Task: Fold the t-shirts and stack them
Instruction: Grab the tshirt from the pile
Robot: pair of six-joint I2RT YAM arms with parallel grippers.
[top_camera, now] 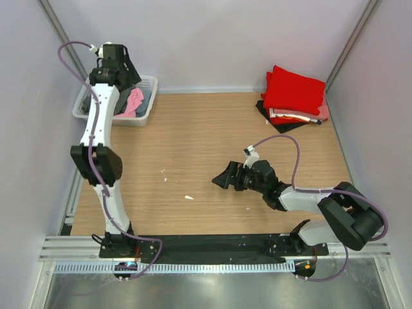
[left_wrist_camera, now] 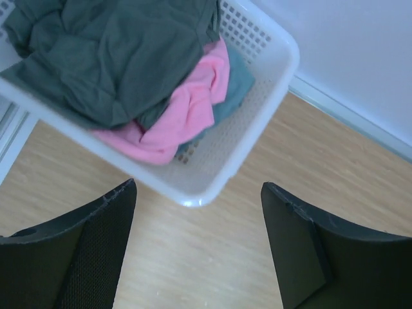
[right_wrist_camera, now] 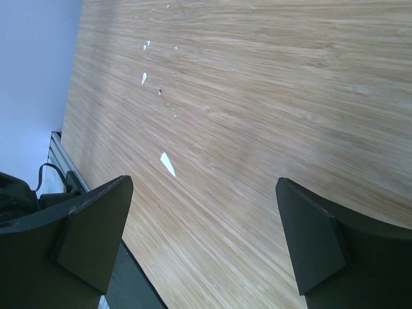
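Note:
A dark grey t-shirt (left_wrist_camera: pixel 122 51) lies crumpled on a pink t-shirt (left_wrist_camera: pixel 187 116) in the white latticed basket (left_wrist_camera: pixel 270 77). In the top view the pink shirt (top_camera: pixel 134 102) shows beside my left arm in the basket (top_camera: pixel 149 96) at the back left. Folded bright red t-shirts (top_camera: pixel 293 90) lie stacked on a black one (top_camera: pixel 273 119) at the back right. My left gripper (left_wrist_camera: pixel 198 199) is open and empty above the basket's near corner; it is up by the basket in the top view (top_camera: pixel 125 67). My right gripper (top_camera: pixel 222 181) is open and empty over the middle of the table; it also shows in its wrist view (right_wrist_camera: pixel 205 193).
Small white scraps (top_camera: pixel 188 197) lie on the wooden table near its middle, one also in the right wrist view (right_wrist_camera: pixel 167 163). Pale walls close in the table on three sides. A black rail (top_camera: pixel 212 244) runs along the near edge.

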